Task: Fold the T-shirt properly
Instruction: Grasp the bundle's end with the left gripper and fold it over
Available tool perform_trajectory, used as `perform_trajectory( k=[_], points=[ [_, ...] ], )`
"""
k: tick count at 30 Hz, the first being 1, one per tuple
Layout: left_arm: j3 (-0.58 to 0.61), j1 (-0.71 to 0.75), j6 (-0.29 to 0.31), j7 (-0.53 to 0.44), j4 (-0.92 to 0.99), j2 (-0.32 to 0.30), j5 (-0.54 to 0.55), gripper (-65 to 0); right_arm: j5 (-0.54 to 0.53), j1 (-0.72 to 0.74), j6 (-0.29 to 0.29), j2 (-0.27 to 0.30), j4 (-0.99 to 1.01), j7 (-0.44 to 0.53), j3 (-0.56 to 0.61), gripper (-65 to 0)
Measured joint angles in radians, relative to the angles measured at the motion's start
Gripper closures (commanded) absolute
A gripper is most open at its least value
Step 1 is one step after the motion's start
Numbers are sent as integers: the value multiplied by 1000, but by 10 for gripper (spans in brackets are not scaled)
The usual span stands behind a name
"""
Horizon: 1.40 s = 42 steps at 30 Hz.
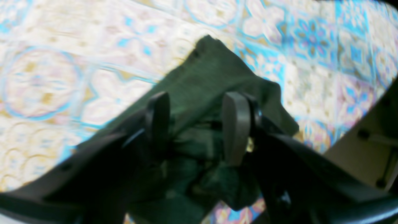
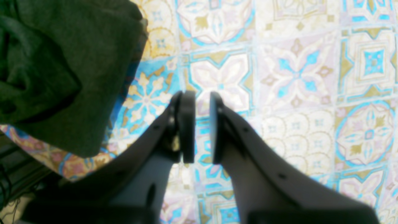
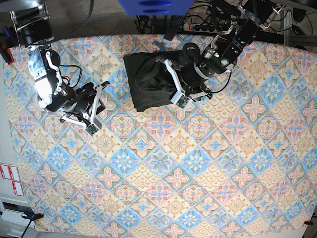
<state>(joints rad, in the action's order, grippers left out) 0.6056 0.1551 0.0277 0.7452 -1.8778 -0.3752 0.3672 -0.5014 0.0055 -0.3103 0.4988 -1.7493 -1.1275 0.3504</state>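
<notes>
Patterned cloth in blue, cream and pink tiles covers your counter [image 3: 163, 168] from edge to edge. Your T-shirt [image 3: 148, 82], dark olive green, sits bunched into a rough block near the far edge, about at the centre in the base view.

Your left gripper [image 3: 177, 82] is right over the shirt's edge nearest its arm. Its wrist camera shows the two pads [image 1: 234, 124] standing well apart with green fabric lying between them and bunched close under the fingers; you cannot tell from these views whether any cloth is actually pinched, since the pads are not pressed together.

Your right gripper [image 2: 202, 127] sits well apart from the shirt, over bare patterned cloth. Its pads are nearly together with a narrow gap, and nothing is between them. A corner of the shirt shows at the upper left of that wrist view.
</notes>
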Motion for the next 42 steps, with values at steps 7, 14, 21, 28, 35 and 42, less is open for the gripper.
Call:
perform_trajectory(
  k=[7, 14, 21, 28, 35, 42],
  points=[
    [68, -10, 2, 6, 87, 59, -110, -261, 0, 5, 0, 0, 0, 0, -5, -87],
    [86, -7, 3, 6, 122, 76, -216, -85, 0, 5, 0, 0, 0, 1, -5, -87],
    [69, 34, 3, -10, 30, 44, -225, 0, 0, 5, 0, 0, 0, 1, -5, -87],
    [-93, 156, 2, -11, -22, 29, -222, 0, 0, 5, 0, 0, -1, 0, -5, -87],
    [-127, 197, 3, -136, -25, 36, -225, -27, 0, 8, 0, 0, -1, 1, -5, -87],
    [-45, 120, 3, -129, -7, 93, -228, -283, 1, 8, 0, 0, -1, 0, -5, -87]
  ],
)
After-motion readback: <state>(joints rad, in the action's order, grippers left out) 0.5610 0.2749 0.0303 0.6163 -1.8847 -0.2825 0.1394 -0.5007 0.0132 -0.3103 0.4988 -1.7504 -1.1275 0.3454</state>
